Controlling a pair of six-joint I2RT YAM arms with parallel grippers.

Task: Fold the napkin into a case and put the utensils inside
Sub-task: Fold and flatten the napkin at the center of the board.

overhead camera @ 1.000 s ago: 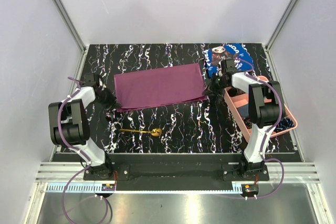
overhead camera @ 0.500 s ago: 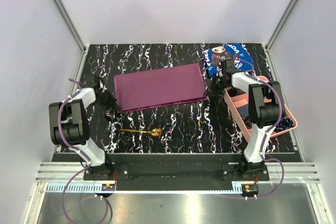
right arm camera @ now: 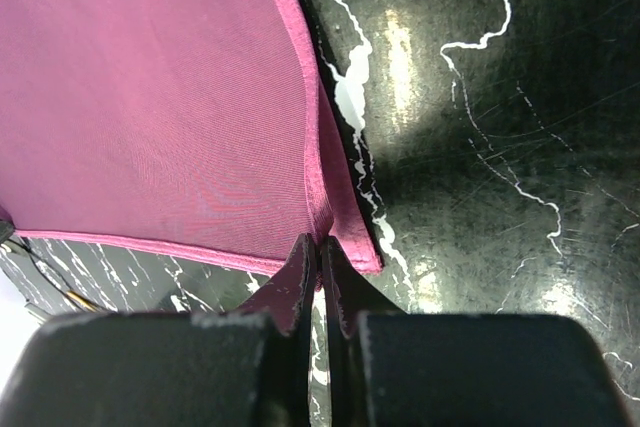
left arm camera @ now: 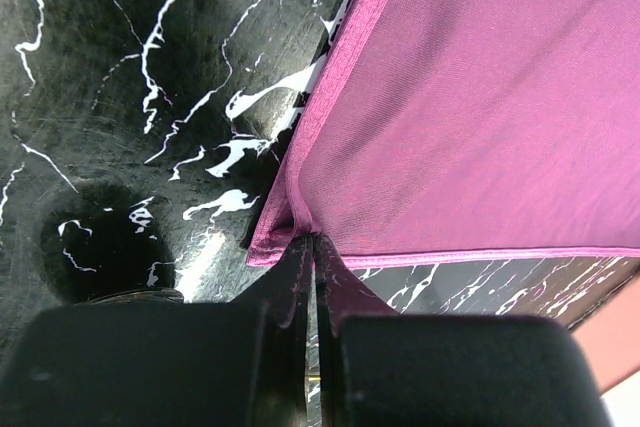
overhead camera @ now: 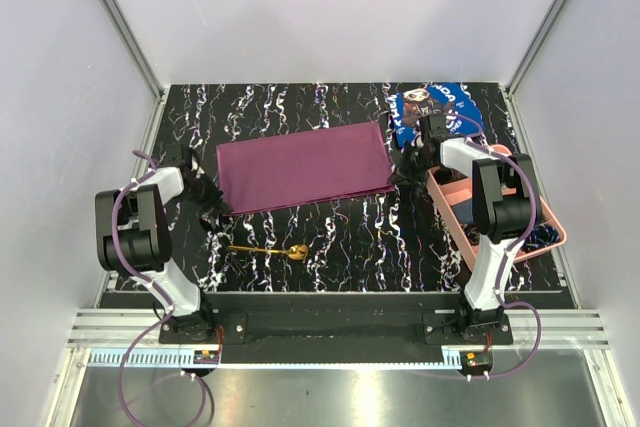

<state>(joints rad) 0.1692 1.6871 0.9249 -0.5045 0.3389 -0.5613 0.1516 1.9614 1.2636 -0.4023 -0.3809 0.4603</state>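
Left jaws: closed, pinching the near-left corner of the plum-purple square cloth napkin.
Right jaws: closed, pinching its near-right corner.
Napkin: folded in half on the black marbled worktop.
Small gold metal spoon: on the worktop, nearer the arm bases, apart from the napkin.

Bare tabletop is left free along the upper band and lower centre-right, while the middle is covered by the napkin, the lower left crossed by the spoon, the right blocked by the blue cloth and pink tray.
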